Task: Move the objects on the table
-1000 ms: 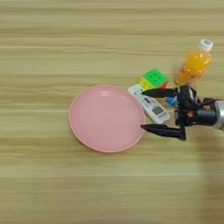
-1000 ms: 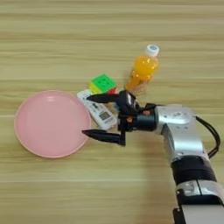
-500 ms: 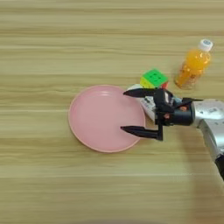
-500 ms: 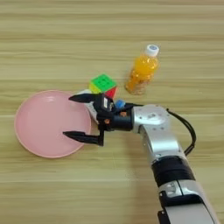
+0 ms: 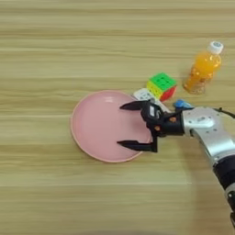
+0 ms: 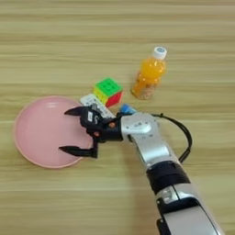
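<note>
Spread wide and holding nothing: gripper (image 5: pixel 131 126) at centre frame, two black fingers (image 5: pixel 134 146) pointing left, one above the other in the picture, both over the right part of the pink plate (image 5: pixel 94 128). Hard to say whether hovering or touching the plate surface; no object between the jaws. Behind it, toward the right and lower right of the frame, the silver forearm (image 6: pixel 147 142), reaching in across the table (image 5: pixel 55 46) with a black cable looping off its right side. Just beyond the wrist, partly hidden under the arm, the white remote control with its end poking out at the plate's upper right rim, lying flat and slanted; probably left there because of the arm's path running right over it. Immediately up and right of that, a multicoloured cube (image 5: pixel 161 86), green face up, close beside the remote. Further to the upper right, well apart from the plate, the orange-drink bottle (image 5: pixel 203 69), upright with white cap on top. Likely reading of the pose: open jaws lined up with the plate's near edge, either for a grab at the rim or simply passing over it.
</note>
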You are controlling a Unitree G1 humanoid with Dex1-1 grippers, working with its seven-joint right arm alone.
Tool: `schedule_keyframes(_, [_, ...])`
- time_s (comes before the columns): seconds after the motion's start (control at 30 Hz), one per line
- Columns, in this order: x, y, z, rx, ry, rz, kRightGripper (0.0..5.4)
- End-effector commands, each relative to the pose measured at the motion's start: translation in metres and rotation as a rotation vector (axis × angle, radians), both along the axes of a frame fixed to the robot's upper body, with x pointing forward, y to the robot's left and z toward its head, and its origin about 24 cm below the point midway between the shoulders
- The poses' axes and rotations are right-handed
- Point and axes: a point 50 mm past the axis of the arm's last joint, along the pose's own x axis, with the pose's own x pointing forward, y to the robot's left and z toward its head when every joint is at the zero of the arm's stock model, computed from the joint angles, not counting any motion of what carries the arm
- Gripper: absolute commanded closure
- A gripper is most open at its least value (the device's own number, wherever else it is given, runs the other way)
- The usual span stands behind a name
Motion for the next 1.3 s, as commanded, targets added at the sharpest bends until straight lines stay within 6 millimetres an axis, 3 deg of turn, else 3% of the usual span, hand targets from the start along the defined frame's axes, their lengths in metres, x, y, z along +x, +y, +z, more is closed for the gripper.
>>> schedule_keyframes(0.03, [0.016,0.000,0.027,-0.019,-0.121,-0.001,0.05])
schedule_keyframes(0.77, [0.000,-0.023,0.034,-0.057,-0.043,0.152,0.05])
schedule_keyframes(1.3, [-0.017,-0.025,0.032,-0.099,0.025,0.273,0.05])
